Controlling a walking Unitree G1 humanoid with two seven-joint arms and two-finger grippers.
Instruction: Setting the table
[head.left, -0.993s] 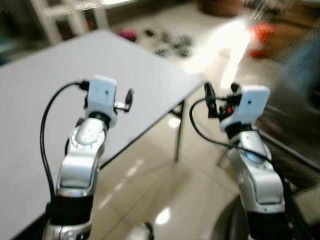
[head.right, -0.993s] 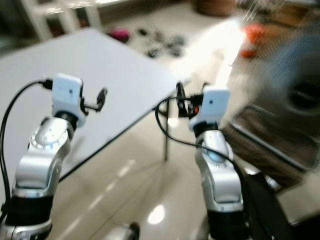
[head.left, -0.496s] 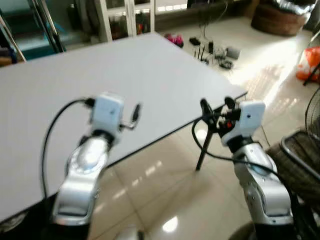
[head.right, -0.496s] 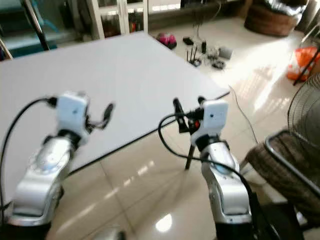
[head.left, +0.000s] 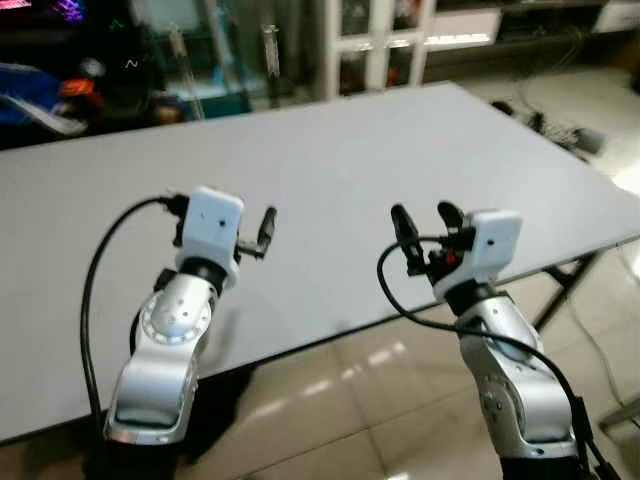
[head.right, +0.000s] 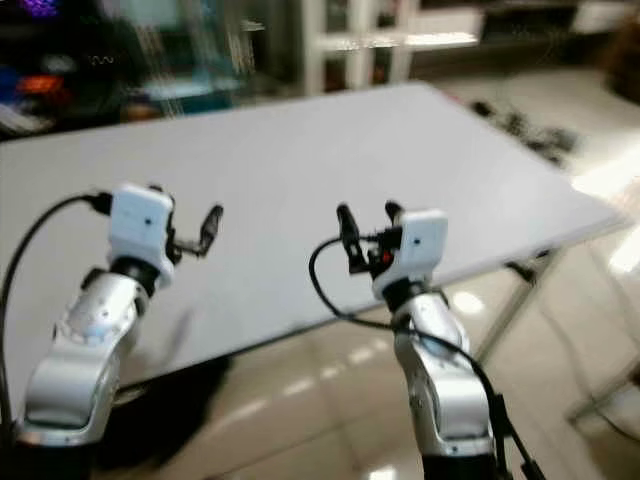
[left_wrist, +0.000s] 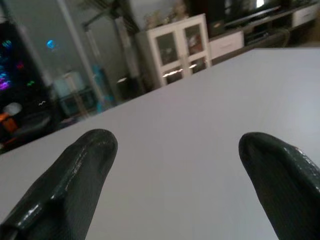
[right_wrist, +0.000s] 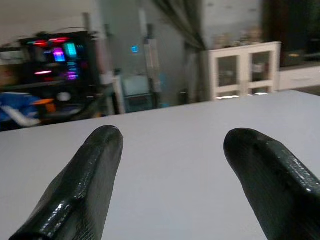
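A: Where is the counter you are working at?

B: The grey counter (head.left: 330, 150) lies directly ahead of you, spreading wide across the head views. Its near edge runs just below both raised arms, and 1 dark leg (head.left: 560, 285) stands under its right corner.

A: State of the left end effector?

B: Your left end effector (left_wrist: 175, 150) is held up over the near part of the counter. Its 2 black fingers (left_wrist: 75, 175) stand well apart and grip nothing.

A: And the right end effector?

B: Your right end effector (right_wrist: 170, 150) hovers at about the same height, near the counter's front edge. Its 2 fingers (right_wrist: 95, 170) are likewise spread wide, with nothing between them.

A: What surrounds the counter?

B: Glossy tiled floor (head.left: 330, 400) shows below the near edge. Beyond the far edge you see a white glass-door cabinet (right_wrist: 240, 70) and a dark corner with coloured lights (right_wrist: 60, 52).
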